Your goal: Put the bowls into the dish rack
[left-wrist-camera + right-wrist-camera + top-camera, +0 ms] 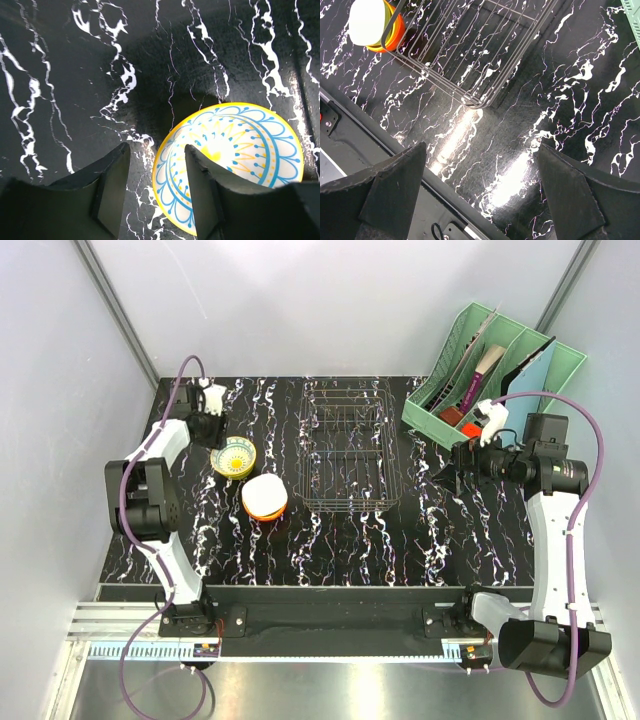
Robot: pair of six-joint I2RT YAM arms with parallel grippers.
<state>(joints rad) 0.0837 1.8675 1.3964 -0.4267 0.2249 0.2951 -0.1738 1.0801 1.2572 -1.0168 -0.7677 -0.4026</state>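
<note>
The wire dish rack (345, 445) sits mid-table, its long axis running 12 to 6 o'clock. At its 9 o'clock, a yellow-rimmed patterned bowl (234, 457) and an orange-and-white bowl (265, 497) rest on the marbled table (450, 540). The left gripper (157, 195), jaws parted, straddles the patterned bowl's rim. The right gripper (480, 200) hangs wide open at the rack's 3 o'clock. A mint-green organiser (490, 365) holds folders.

Bright, even overhead light — white glare streaks the glossy worktop (470, 135) near its near edge, while close fingers (395, 190) blur softly.
</note>
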